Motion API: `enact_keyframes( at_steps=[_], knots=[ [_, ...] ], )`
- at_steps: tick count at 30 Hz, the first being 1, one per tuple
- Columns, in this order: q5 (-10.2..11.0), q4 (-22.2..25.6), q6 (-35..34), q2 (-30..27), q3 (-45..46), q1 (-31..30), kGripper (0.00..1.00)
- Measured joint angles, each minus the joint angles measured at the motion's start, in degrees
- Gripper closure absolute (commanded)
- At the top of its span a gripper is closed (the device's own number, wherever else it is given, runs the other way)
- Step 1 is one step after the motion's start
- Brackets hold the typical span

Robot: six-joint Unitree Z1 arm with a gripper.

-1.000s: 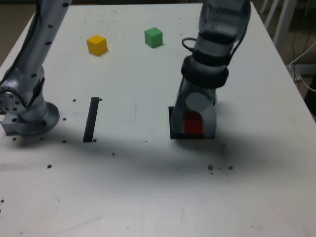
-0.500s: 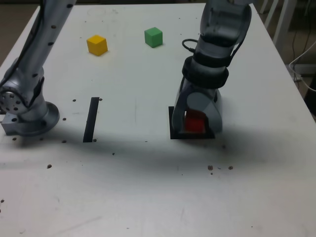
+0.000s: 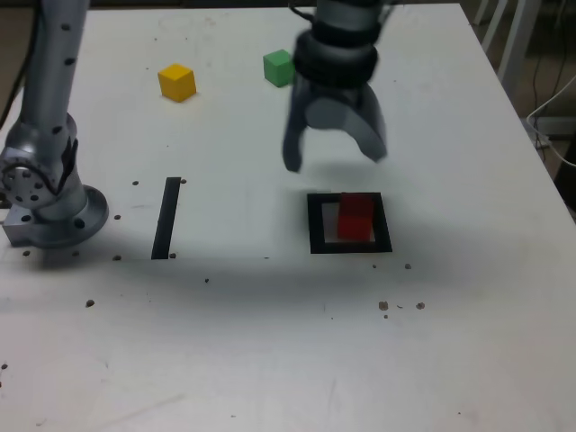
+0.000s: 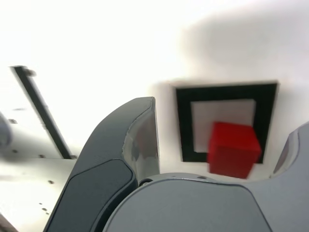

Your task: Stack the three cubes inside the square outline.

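Since a second ago the gripper (image 3: pixel 333 160) has let go of the red cube (image 3: pixel 355 217) and lifted clear of it, swinging up and toward the exterior view's left; its jaws now stand wide apart with nothing between them. Red cube sits alone inside the square outline (image 3: pixel 315 225), resting on the white centre and set toward the frame's right side in the exterior view; the wrist view shows it (image 4: pixel 233 149) overlapping the inner edge of the black frame (image 4: pixel 183 125) at one corner.

Farther back on the surface (image 3: pixel 270 360), the yellow cube (image 3: pixel 176 82) and the green cube (image 3: pixel 279 67) stand apart from each other, both well away from the outline. A straight black strip (image 3: pixel 166 218) lies flat between the arm's base (image 3: pixel 49 211) and the outline. The white surface is dull and scattered with small dark specks, most of them along the near half, and soft shadows fall across its middle. Beyond its far right edge in the exterior view, white chair or frame legs (image 3: pixel 513 36) and a loose cable (image 3: pixel 553 108) are visible over a brownish floor.
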Motion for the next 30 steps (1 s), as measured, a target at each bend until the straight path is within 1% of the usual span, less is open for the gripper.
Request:
enact_keyframes(
  at_steps=[7,11,16,21,26,30],
  knots=[
    [2.60,2.31,0.79,-6.67,5.53,8.51,0.01],
    [3.57,3.47,3.03,-9.21,7.88,15.25,0.00],
    [4.28,3.50,5.82,-9.76,8.89,20.36,0.01],
    [5.39,3.42,9.03,-9.88,9.33,28.14,0.01],
    [6.02,3.28,9.99,-9.32,9.17,34.14,0.01],
    [6.04,3.18,9.86,-7.82,8.86,38.40,0.01]
  ],
)
